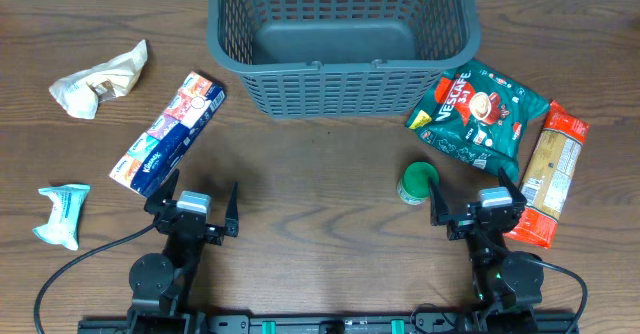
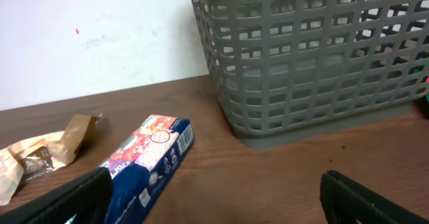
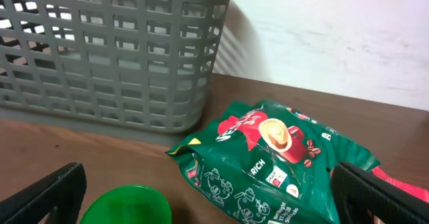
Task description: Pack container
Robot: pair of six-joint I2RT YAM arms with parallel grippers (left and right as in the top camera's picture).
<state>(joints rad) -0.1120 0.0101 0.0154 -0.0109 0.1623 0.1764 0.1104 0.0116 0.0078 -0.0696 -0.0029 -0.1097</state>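
The basket (image 1: 340,66) sits empty at the far centre of the worktop (image 1: 320,184), and the left pincer (image 1: 196,196) and right pincer (image 1: 473,199) gape wide, holding nothing, so a shallow pinch on the slack coffee bag (image 1: 478,109) could let it slip or snag the rim.

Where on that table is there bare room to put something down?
Bare wood lies in front of the grey basket, between the blue box and the green cup. The right side is crowded: Nescafe bag, orange packet.
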